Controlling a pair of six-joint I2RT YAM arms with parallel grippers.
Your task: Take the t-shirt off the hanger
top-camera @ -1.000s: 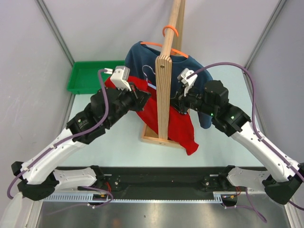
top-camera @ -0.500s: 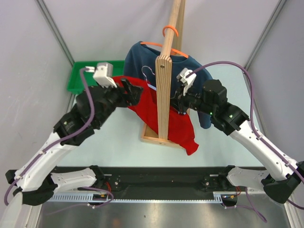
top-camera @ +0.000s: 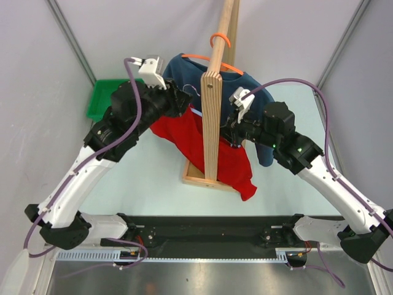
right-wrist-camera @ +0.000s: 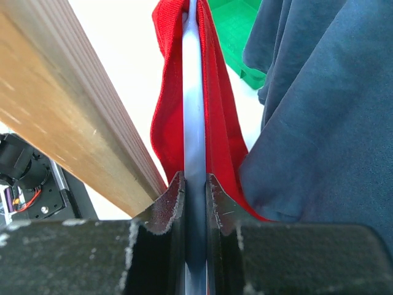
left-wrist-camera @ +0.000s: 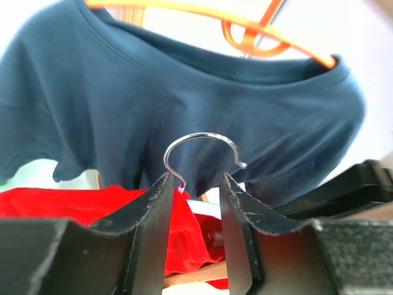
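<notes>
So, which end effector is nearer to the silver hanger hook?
Left. The left end effector sits just below the silver hook, its fingers either side of the stem. The right end effector is clamped on the pale hanger arm inside the red t-shirt.

Wooden post (top-camera: 212, 123) beside red t-shirt (top-camera: 174, 132)
</notes>
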